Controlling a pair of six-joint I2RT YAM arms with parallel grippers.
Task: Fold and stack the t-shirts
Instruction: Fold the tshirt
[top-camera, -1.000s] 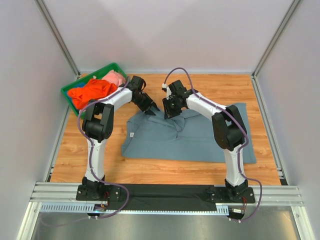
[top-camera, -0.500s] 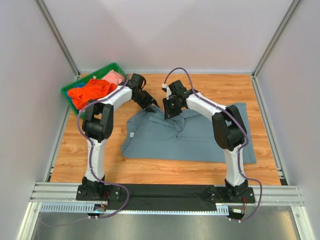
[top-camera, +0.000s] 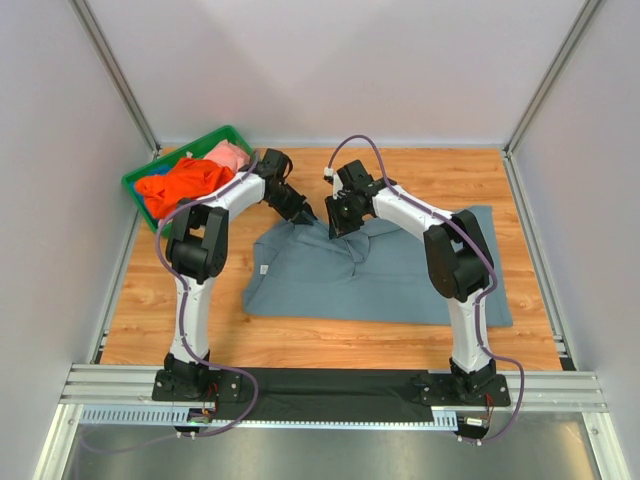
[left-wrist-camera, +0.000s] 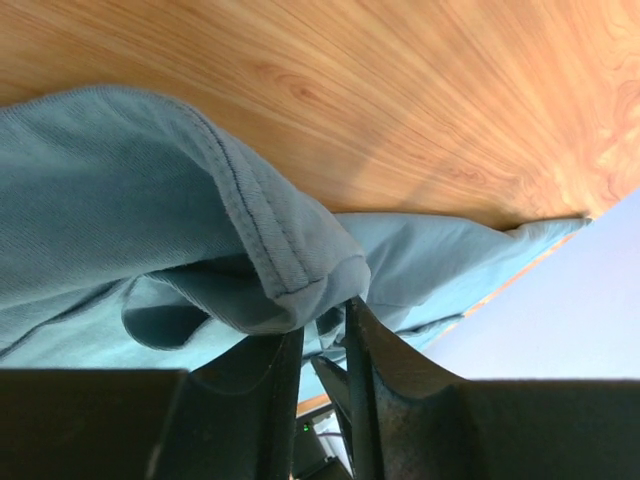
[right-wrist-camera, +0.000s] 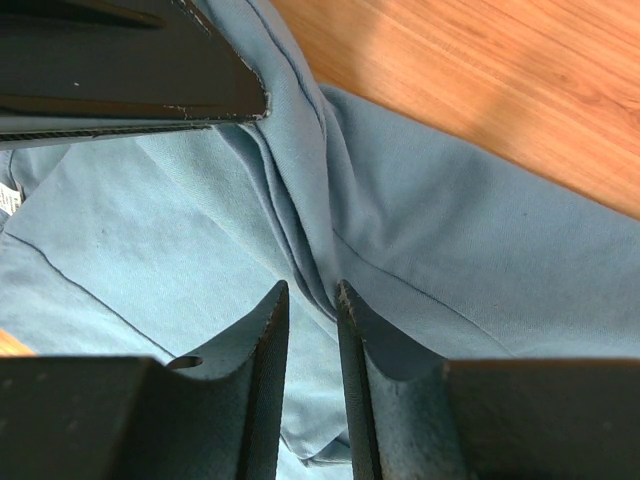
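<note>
The slate grey-blue t-shirt (top-camera: 390, 275) lies spread over the middle of the table, its white neck label (top-camera: 263, 270) at the left. Its far edge is bunched and raised between the two grippers. My left gripper (top-camera: 304, 212) is closing on a hemmed fold of this shirt (left-wrist-camera: 290, 270), with the fingertips (left-wrist-camera: 357, 312) close together. My right gripper (top-camera: 338, 227) is partly open at a ridge of the same shirt (right-wrist-camera: 300, 230) that runs between its fingers (right-wrist-camera: 272, 310). An orange t-shirt (top-camera: 180, 183) and a pale pink one (top-camera: 230, 155) lie in the bin.
The green plastic bin (top-camera: 140, 178) stands at the far left corner. Grey walls enclose the wooden table (top-camera: 150, 300) on three sides. A dark part of the left gripper (right-wrist-camera: 120, 70) sits close above the right gripper's fingers.
My left gripper has stayed nearly in place while closing on the shirt's fold. The right gripper has stayed in place.
</note>
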